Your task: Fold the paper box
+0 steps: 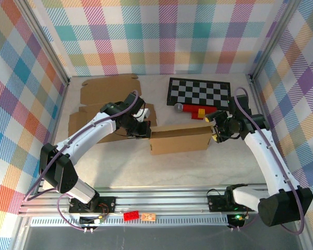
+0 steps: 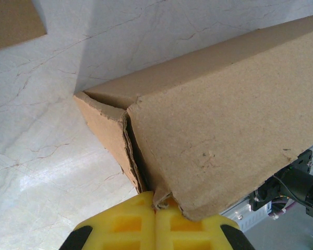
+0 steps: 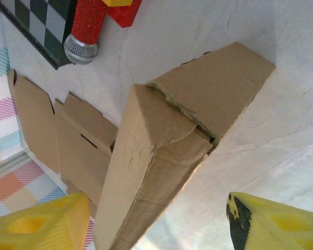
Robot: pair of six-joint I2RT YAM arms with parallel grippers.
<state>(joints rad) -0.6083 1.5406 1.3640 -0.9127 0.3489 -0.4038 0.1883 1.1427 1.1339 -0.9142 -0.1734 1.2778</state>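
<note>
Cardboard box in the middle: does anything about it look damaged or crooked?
Yes. The cardboard box has ragged, frayed edges at both ends, and its folded layers gape apart instead of lying flush, clearest in the right wrist view. The left gripper pinches one frayed corner.

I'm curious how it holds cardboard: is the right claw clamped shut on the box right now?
No: the right claw has its yellow fingers wide apart, with bare table showing between one finger and the paper box.

Pastel plaid walls (image 1: 172,36) enclose a white marbled tabletop (image 1: 161,166), aluminium rail (image 1: 161,200) along its near edge.
</note>
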